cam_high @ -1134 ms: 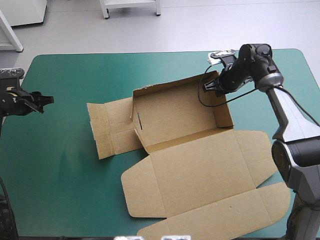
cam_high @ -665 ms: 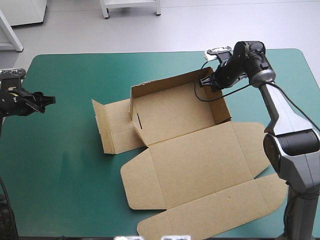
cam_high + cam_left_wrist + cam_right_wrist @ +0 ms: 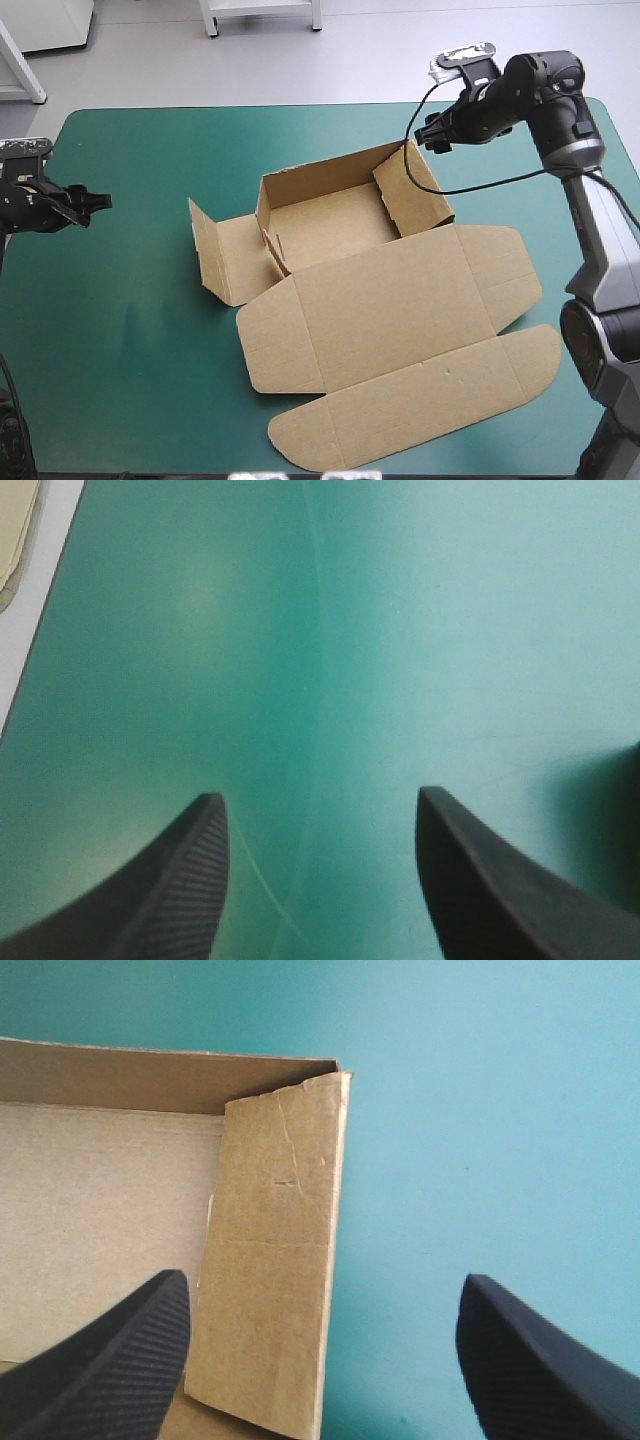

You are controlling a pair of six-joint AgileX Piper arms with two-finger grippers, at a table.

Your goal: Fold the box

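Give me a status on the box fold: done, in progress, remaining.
Done: the box has its far wall and right side wall raised, the right one tucked inward. In hand: nothing is gripped; the right gripper hovers open over the far right corner, and the left gripper sits open over the teal-green cover. Left: the left side flap lies spread outward and the lid lies flat toward the near edge.
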